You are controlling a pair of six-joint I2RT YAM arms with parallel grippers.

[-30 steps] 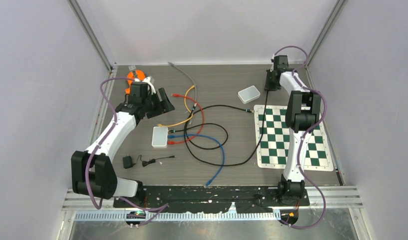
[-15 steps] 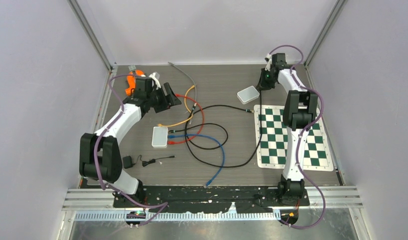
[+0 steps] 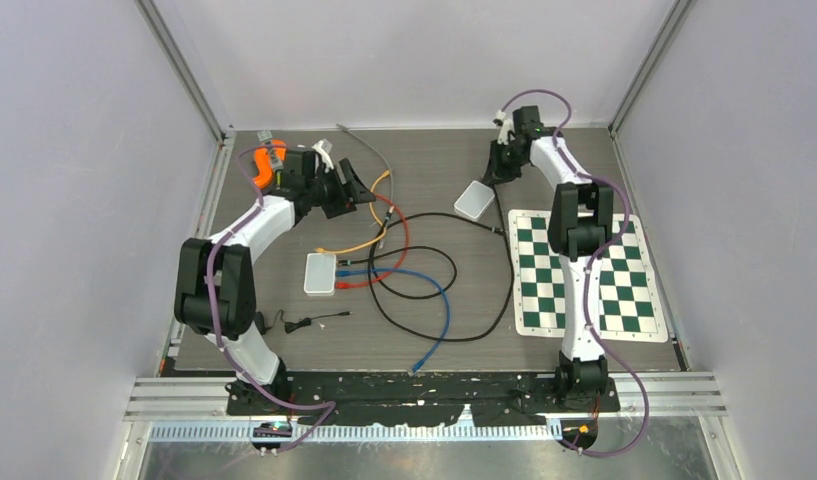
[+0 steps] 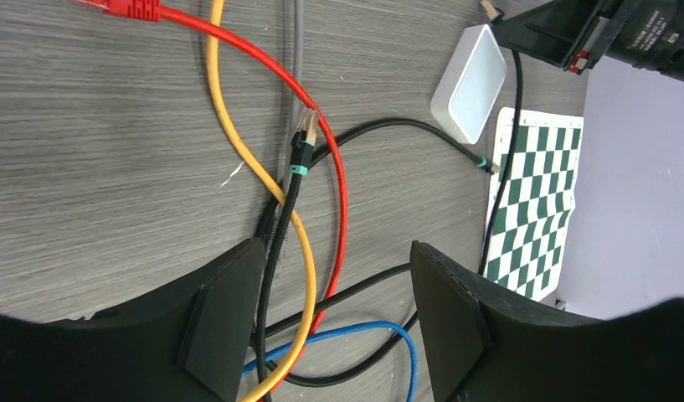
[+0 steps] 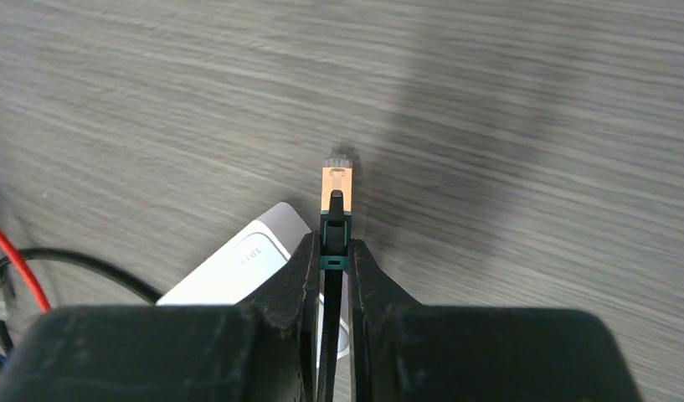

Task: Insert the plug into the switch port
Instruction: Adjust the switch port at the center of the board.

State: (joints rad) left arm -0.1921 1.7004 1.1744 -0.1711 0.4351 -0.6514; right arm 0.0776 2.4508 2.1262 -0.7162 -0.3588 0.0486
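Note:
My right gripper (image 3: 497,165) is shut on a black cable's plug (image 5: 337,186) with a teal band, and the clear tip sticks out past the fingers (image 5: 298,268). It is held just above the table at the far side, beside a small white switch box (image 3: 474,201), which also shows in the right wrist view (image 5: 238,272) and the left wrist view (image 4: 472,84). My left gripper (image 3: 356,190) is open and empty (image 4: 336,251) above crossed red, yellow, black and blue cables (image 4: 298,226). A second white switch (image 3: 319,272) has several cables plugged in.
A green checkerboard mat (image 3: 584,270) lies on the right. An orange object (image 3: 264,165) sits at the far left behind the left arm. Two loose black plugs with teal bands lie on the table (image 4: 303,138) (image 4: 485,163). A thin black lead (image 3: 319,318) lies near front left.
My right gripper has moved left with the plug. The white box beside it has shifted left and nearer. My left gripper has moved right and farther back, over the cables.

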